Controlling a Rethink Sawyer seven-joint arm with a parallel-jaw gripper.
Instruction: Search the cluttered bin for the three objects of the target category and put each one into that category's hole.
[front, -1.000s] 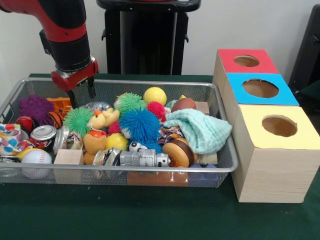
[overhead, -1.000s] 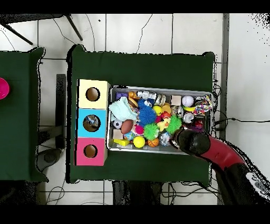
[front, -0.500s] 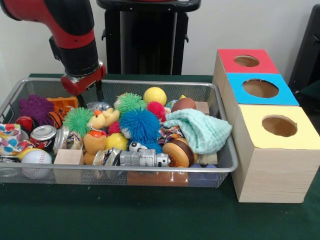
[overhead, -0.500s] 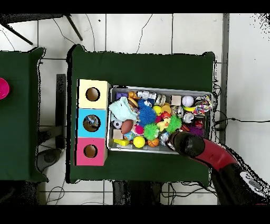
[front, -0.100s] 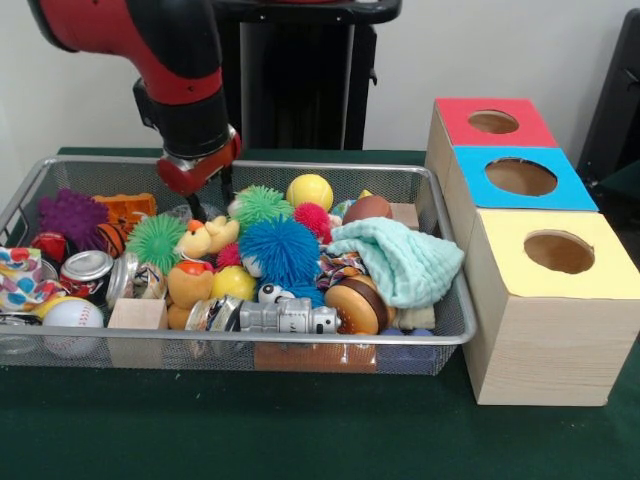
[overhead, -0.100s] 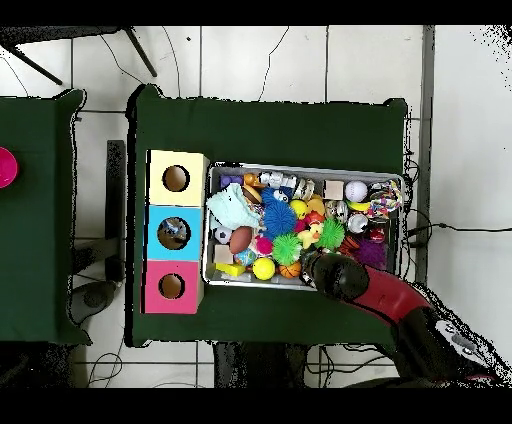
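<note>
- The gripper (front, -0.100s: 212, 195) is seen low over the bin's (front, -0.100s: 300, 168) far side, its two fingers (front, -0.100s: 197, 208) parted and empty.
- It hangs just behind the plush duck (front, -0.100s: 207, 237) and beside the green spiky ball (front, -0.100s: 259, 204).
- The target category cannot be told; the toys are heaped in the bin.
- Three boxes are lined up beside the bin: red (front, -0.100s: 491, 122), blue (front, -0.100s: 521, 177), yellow (front, -0.100s: 556, 252), each with a round hole on top.
</note>
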